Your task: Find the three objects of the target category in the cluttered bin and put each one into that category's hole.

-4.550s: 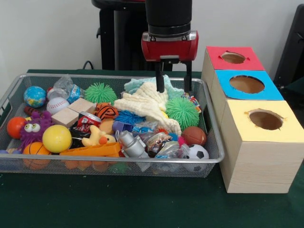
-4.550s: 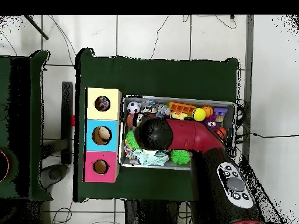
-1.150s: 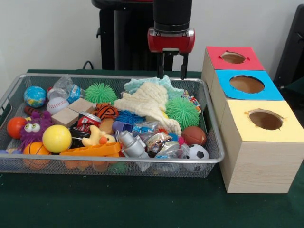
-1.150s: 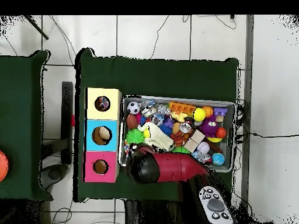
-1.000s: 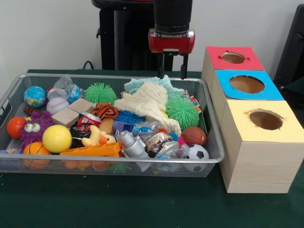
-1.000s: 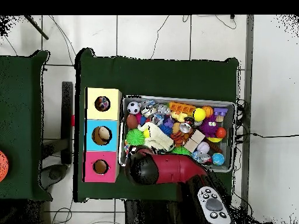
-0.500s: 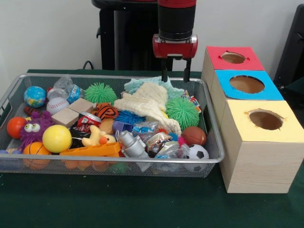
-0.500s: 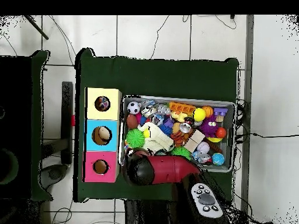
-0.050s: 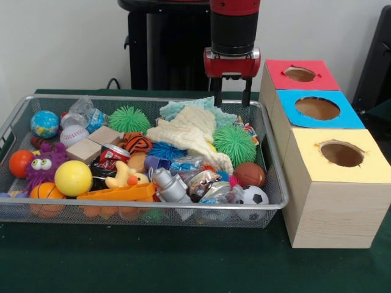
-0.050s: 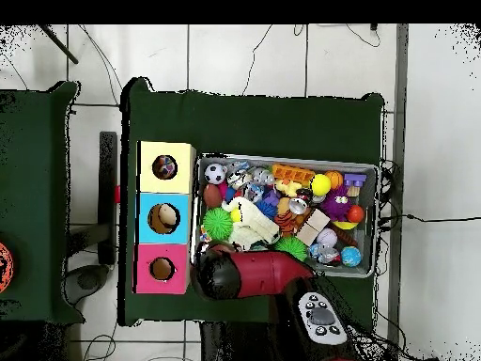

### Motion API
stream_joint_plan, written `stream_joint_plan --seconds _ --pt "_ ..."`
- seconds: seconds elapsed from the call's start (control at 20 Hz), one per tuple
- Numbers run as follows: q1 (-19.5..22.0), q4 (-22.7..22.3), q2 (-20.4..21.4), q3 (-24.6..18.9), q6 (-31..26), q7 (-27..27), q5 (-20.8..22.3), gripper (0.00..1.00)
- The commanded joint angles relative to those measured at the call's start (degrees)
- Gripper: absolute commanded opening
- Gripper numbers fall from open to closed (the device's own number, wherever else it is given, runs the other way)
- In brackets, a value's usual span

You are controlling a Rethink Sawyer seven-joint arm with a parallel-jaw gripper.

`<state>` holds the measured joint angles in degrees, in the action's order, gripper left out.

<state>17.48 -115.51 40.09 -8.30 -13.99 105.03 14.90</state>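
- Bin of wire mesh lies with its long axis running alongside the row of three boxes' short end; that is, the bin stretches away from the boxes, and the boxes sit just beside one of its short walls.
- Boxes form a line along that wall: the red-topped box, the blue-topped box and the yellow-topped box, each with a round hole facing upward (in the overhead view something lies inside the blue-topped and yellow-topped boxes' holes).
- Target category cannot be told from the pictures; balls in the bin include a soccer ball and a brown basketball near the yellow-topped box, a green spiky ball behind them, and a yellow ball well away from the boxes.
- Cream knitted cloth lies spread over the heap, its long axis slanting toward the green spiky ball.
- Compared with 4.5 s ago, the gripper has come down and shifted toward the red-topped box; the bin's contents look unchanged.
- Gripper fingers hang straight down, fully parted, with nothing between them, above the bin's rim beside the red-topped box; they touch nothing.
- Overhead, the red arm covers the bin edge next to the red-topped box.
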Motion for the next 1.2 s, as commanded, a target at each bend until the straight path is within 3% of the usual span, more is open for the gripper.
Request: stream_joint_plan --seconds 0.05,0.55,1.2 --pt "-0.2 3.7 -3.5 -0.2 4.4 8.3 -1.0 1.0" --pt "-0.6 7.3 -8.4 0.3 7.1 7.8 -0.9 1.0" --pt "-3.1 6.2 -6.2 0.8 5.6 9.7 -3.7 1.0"
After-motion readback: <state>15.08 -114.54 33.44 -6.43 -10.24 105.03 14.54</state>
